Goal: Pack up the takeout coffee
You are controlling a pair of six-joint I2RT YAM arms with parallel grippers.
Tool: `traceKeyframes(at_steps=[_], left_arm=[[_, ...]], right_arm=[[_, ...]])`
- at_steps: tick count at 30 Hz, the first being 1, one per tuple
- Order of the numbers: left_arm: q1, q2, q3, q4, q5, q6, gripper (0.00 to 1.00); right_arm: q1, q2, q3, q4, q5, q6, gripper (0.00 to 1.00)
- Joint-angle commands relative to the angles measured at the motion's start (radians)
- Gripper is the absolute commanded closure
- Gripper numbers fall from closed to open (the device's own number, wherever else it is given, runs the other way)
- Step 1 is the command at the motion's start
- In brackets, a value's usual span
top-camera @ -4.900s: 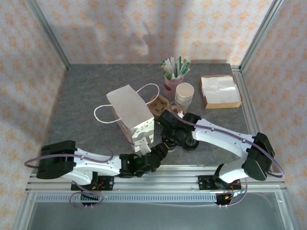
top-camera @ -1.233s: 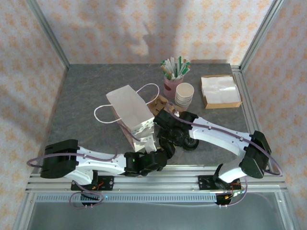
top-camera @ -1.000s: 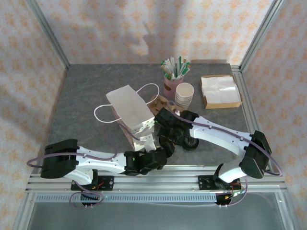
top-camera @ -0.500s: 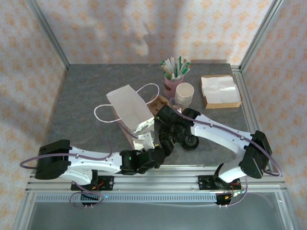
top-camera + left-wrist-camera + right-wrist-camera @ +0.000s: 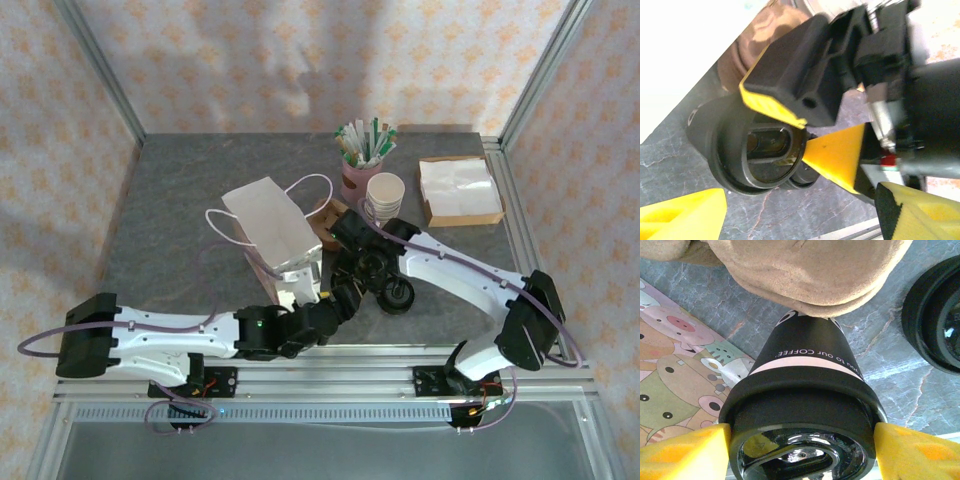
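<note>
Right now, pinching the coffee cup (image 5: 805, 357) with the right gripper (image 5: 800, 450): one yellow pad (image 5: 685, 447) pressed against each side of the black lid (image 5: 800, 407), no gap on either side. Cup just beside the paper bag (image 5: 270, 220), not inside it. Lid turned toward the right wrist camera, base pointing away. Pale lettering about coffee around the dark wall. Pig-printed side (image 5: 670, 390) of the bag close along one flank of the cup; touching or not, cannot tell. Brown cardboard carrier (image 5: 810, 270) also beside the bag, overlapping the cup's base in the right wrist view; contact there unclear.

Left gripper (image 5: 338, 298) just beside the bag, on the side nearer the arm bases, facing the held lid. Fingers (image 5: 682, 220) spread apart, gripping nothing, the held lid and the right gripper showing between them.

Bag white, standing upright, its mouth open upward.

Spare black lid (image 5: 397, 297) on the table to the right of the bag, past both grippers and apart from them. Stack of cream paper cups (image 5: 384, 198) upright to the right of the bag. Pink holder of stirrers (image 5: 362, 165) behind that stack, beyond the bag's far right corner. Open box of napkins (image 5: 460, 190) well to the right of the bag.
</note>
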Motion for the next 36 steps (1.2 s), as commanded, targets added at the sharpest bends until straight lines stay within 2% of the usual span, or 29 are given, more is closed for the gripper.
traceKeyframes(at_steps=[1,11,22,30,36], left_arm=[[-0.002,-0.04,0.048,-0.146,-0.042,0.052,0.22],[-0.016,-0.134,0.047,-0.225,-0.081,0.058,0.25],[-0.016,-0.2,0.03,-0.269,-0.094,0.038,0.26],[-0.017,-0.231,0.012,-0.282,-0.105,0.031,0.26],[-0.017,-0.244,0.007,-0.298,-0.113,0.032,0.25]], right_arm=[[-0.008,0.003,0.048,-0.111,-0.003,-0.048,0.27],[-0.011,-0.018,0.028,-0.186,-0.067,-0.071,0.27],[-0.016,0.03,0.069,-0.238,-0.112,-0.102,0.26],[-0.029,0.063,0.117,-0.254,-0.05,-0.123,0.15],[-0.03,0.068,0.152,-0.261,-0.039,-0.148,0.13]])
